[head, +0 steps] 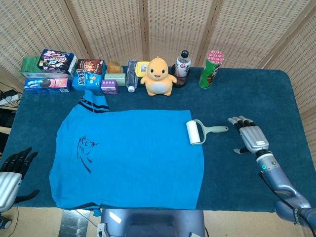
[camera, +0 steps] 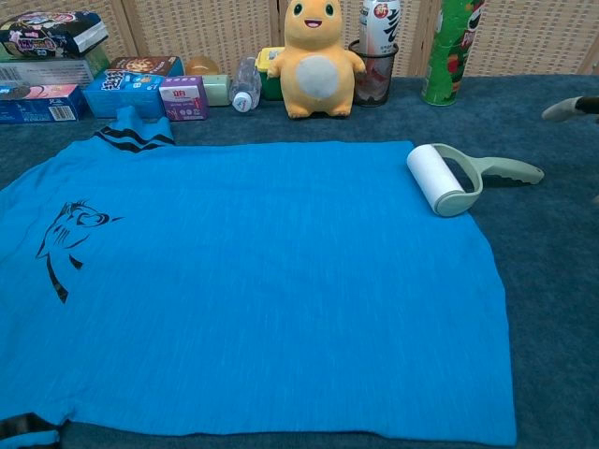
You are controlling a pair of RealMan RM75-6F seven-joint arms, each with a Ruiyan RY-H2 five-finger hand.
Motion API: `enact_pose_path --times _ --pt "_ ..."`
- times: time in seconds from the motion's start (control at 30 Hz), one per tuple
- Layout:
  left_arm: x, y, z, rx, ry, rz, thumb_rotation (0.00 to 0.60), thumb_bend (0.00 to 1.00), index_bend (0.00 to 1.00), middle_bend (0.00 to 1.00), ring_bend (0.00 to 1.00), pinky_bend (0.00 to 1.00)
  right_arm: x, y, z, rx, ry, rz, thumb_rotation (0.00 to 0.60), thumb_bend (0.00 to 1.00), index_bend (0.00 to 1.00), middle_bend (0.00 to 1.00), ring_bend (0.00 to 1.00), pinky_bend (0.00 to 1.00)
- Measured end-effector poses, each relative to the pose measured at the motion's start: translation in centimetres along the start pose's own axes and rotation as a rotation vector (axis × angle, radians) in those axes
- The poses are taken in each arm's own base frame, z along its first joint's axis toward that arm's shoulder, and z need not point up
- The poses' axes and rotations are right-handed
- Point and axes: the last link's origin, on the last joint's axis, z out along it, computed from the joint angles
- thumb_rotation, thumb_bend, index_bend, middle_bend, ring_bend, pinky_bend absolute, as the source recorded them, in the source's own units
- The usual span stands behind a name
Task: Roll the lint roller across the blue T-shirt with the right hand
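The blue T-shirt lies spread flat on the dark blue table cloth, a dark print near its left side. The lint roller lies at the shirt's upper right corner, white roll on the cloth edge, pale green handle pointing right. My right hand hovers open just right of the handle tip, fingers extended, not touching it; only a fingertip shows at the chest view's right edge. My left hand stays open off the table's front left corner.
Along the back edge stand snack boxes, a small bottle, an orange plush toy, a drink bottle and a green chips can. A woven screen closes off the back.
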Motion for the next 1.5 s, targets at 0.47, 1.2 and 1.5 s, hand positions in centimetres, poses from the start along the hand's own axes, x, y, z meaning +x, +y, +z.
enact_pose_path --times 0.47,1.2,1.5 --pt "-0.3 -0.3 1.1 0.038 -0.02 -0.01 0.6 0.1 0.0 0.0 0.0 0.06 -0.5 -3.6 5.5 0.076 -0.096 0.0 0.6 0.04 0.14 0.17 0.13 0.2" --pt "0.0 -0.4 1.1 0.044 -0.01 -0.016 0.6 0.1 0.0 0.0 0.0 0.06 -3.4 -5.3 7.3 0.098 -0.109 -0.005 0.6 0.86 0.52 0.59 0.49 0.65" --pt "0.0 -0.4 1.1 0.047 -0.012 -0.015 0.6 0.09 0.0 0.0 0.0 0.06 -3.2 -5.6 7.1 0.129 -0.074 -0.007 0.6 1.0 0.59 0.69 0.64 0.84"
